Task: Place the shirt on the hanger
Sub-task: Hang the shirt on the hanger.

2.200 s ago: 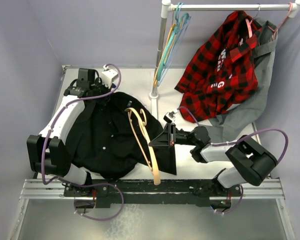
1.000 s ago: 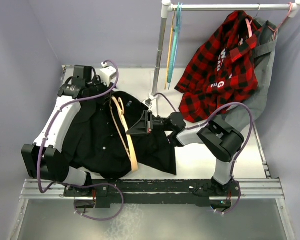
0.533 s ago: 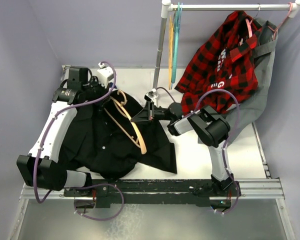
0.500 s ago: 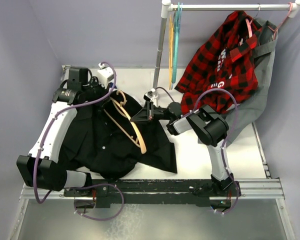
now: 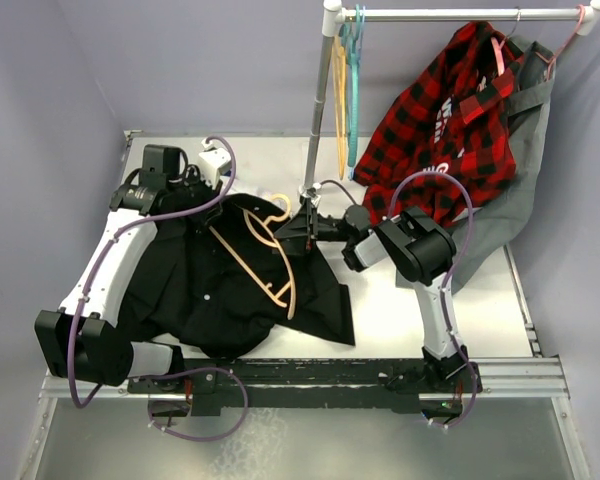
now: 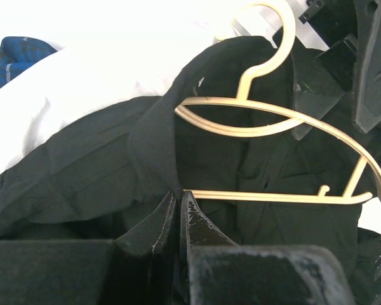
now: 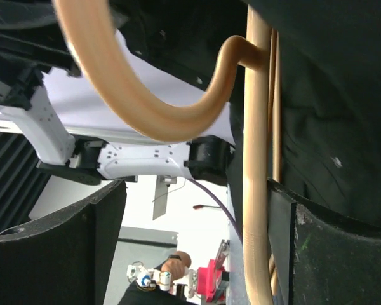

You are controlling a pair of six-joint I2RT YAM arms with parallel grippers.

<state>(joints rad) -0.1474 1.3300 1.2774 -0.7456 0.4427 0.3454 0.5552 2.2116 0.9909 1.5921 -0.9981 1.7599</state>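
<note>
The black shirt [image 5: 185, 290] lies crumpled on the left half of the table. The tan wooden hanger [image 5: 286, 296] rests slantwise on it, hook [image 5: 278, 206] toward the back. In the left wrist view one end of the hanger [image 6: 273, 114] runs under a fold of the shirt [image 6: 82, 171]. My left gripper [image 6: 178, 194] is shut on that fold, and in the top view it [image 5: 208, 215] sits at the shirt's upper edge. My right gripper [image 5: 298, 232] stands open beside the hook. In its own view the hanger's arm [image 7: 257, 190] runs between the spread fingers [image 7: 197, 187], close to the right one.
A clothes rack pole [image 5: 320, 110] stands behind the right gripper, with thin yellow and teal hangers [image 5: 346, 90] on its rail. A red-and-black plaid shirt [image 5: 440, 130] and a grey garment [image 5: 510, 200] hang at the right. Bare white table [image 5: 410, 300] shows to the right of the shirt.
My right gripper has opened and let go of the hanger near its hook. The hanger and hook have shifted right and turned on the shirt. My left gripper stays shut on the fabric.
</note>
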